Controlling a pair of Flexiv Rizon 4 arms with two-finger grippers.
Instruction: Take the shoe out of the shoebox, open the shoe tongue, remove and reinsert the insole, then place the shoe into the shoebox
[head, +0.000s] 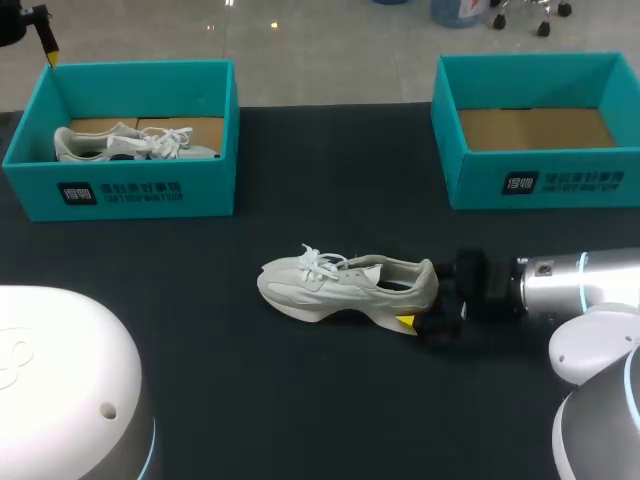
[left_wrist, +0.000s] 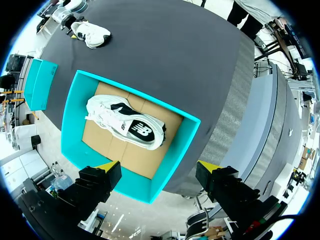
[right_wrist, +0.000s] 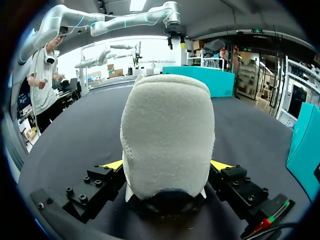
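Observation:
A white shoe (head: 345, 285) lies on its sole mid-table, toe to the left. My right gripper (head: 428, 296) is at its heel, open, and in the right wrist view the heel (right_wrist: 167, 135) fills the space between the spread fingers of that gripper (right_wrist: 166, 167). A second white shoe (head: 135, 143) lies in the teal shoebox (head: 120, 195) at back left. My left gripper (left_wrist: 157, 167) hangs open high above that box (left_wrist: 131, 86), looking down on the shoe (left_wrist: 125, 122) inside; one finger (head: 47, 48) shows in the head view.
A second teal shoebox (head: 540, 185) with a bare cardboard floor stands at the back right. The table (head: 300, 400) has a black cloth. My two arm bases fill the front corners of the head view.

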